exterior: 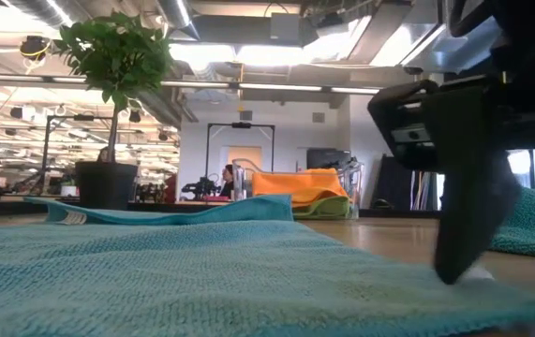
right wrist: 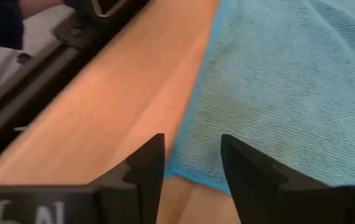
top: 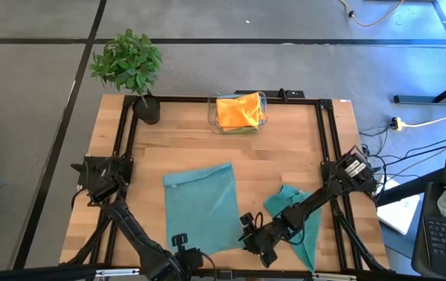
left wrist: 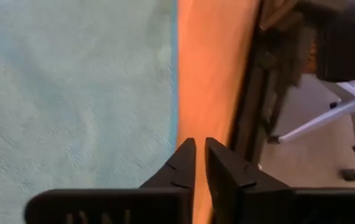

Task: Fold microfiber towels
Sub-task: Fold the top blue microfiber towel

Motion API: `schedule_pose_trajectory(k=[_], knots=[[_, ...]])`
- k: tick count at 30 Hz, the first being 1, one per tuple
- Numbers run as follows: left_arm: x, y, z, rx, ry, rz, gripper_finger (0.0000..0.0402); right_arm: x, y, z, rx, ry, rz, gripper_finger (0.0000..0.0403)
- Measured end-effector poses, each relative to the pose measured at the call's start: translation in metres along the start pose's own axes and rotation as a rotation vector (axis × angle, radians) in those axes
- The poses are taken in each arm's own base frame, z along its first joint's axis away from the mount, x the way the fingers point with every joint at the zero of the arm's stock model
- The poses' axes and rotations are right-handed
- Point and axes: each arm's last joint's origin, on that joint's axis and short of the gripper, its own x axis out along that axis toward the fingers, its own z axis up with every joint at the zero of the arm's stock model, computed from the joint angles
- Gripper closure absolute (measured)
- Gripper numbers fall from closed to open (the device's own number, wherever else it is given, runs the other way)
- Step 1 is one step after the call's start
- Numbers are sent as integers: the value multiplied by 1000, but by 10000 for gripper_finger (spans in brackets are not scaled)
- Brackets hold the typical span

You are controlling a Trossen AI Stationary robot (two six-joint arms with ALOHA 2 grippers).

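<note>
A teal towel (top: 201, 207) lies spread flat on the middle of the wooden table; it fills the foreground of the low view (exterior: 183, 271). A second teal towel (top: 297, 218) lies crumpled to its right. An orange towel (top: 238, 111) lies on a green one in the clear bin (top: 262, 101) at the far edge. My left gripper (left wrist: 200, 146) is shut, at the flat towel's near edge (top: 180, 243), its tips over bare wood beside the towel's border. My right gripper (right wrist: 193, 149) is open and low at the flat towel's near right corner (top: 247, 232). My right gripper's open fingers (right wrist: 149, 158) stand on either side of the flat towel's edge near its corner (right wrist: 193, 171), pointing down at a slant. In the low view one fingertip (exterior: 454, 270) reaches down to the towel's level; I cannot tell whether it touches the cloth.
A potted plant (top: 133, 66) stands at the far left corner. A black frame rail (top: 223, 99) runs around the table top. Bare wood lies between the towels and the bin. Cables and a laptop lie beyond the table's right edge.
</note>
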Motion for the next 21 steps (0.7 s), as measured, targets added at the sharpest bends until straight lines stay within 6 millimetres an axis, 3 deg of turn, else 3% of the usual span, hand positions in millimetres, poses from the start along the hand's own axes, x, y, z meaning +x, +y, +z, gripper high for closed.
schedule_pose_trajectory(k=[7,11,15,21], knots=[[-4,-7,-8,10,-4,-35,303,9,1,-5,17,-9,-17,228],[10,-8,-12,19,4,-6,270,12,1,-7,19,-5,-34,232],[35,-5,-17,44,65,37,258,13,1,-7,20,-7,-33,253],[40,-3,-14,24,85,64,260,13,1,-8,16,-6,-27,309]])
